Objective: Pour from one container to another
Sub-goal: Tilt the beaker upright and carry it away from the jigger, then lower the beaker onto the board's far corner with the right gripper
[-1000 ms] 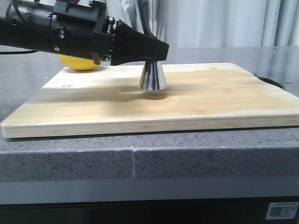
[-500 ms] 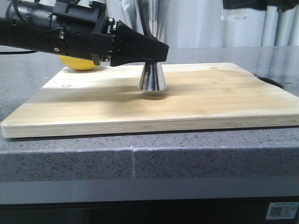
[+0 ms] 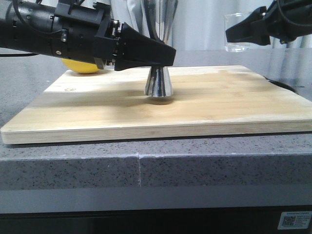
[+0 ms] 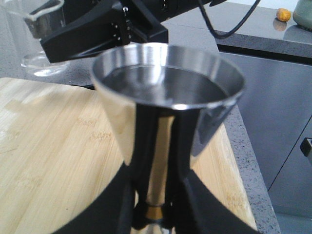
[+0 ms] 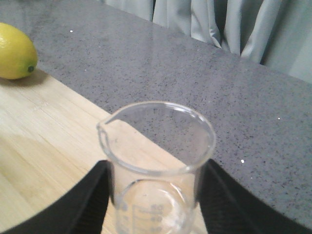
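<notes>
Even, soft daylight, mostly from the far curtained side; front view is backlit and the background is washed out. Left gripper (image 3: 165,53) reads near-black, detail crushed. Soft shadow on the wooden board (image 3: 219,105) under it, stretching left of the jigger (image 3: 158,83). Bright specular streaks on the jigger's steel; in the left wrist view its rim (image 4: 168,73) is soft, close-focus blur, with hot highlights. Beaker (image 5: 158,161) in the right wrist view is fairly sharp; printed marks are faint. Lemon (image 5: 14,51) is slightly soft. Mild grain throughout.
</notes>
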Available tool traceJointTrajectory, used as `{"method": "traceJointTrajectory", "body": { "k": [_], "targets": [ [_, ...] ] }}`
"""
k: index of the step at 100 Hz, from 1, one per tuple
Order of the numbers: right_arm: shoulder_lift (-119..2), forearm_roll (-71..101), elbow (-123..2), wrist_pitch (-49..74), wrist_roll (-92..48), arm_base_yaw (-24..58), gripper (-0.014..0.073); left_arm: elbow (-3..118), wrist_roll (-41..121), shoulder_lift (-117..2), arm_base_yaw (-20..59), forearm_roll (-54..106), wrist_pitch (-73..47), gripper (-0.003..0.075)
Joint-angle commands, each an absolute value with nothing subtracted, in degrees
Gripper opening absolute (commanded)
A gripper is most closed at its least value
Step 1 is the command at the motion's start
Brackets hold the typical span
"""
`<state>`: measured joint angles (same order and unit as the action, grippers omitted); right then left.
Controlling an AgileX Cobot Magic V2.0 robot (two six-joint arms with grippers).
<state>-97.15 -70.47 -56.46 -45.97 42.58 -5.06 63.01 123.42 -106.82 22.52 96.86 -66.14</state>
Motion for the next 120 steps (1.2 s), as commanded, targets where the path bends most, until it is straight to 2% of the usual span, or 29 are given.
{"method": "traceJointTrajectory", "body": {
  "k": [1, 120],
  "targets": [
    [-95.68, -68.28, -57.82, -49.25, 41.39, -5.45, 0.0309, 64.64, 123.10, -103.53, 23.10, 100.65, -72.75, -0.0019],
    [-102.38, -58.35, -57.82, -51.61, 33.35, -5.59, 0.0309, 64.64, 123.10, -103.53, 23.10, 100.65, -72.75, -0.0019]
  ]
}}
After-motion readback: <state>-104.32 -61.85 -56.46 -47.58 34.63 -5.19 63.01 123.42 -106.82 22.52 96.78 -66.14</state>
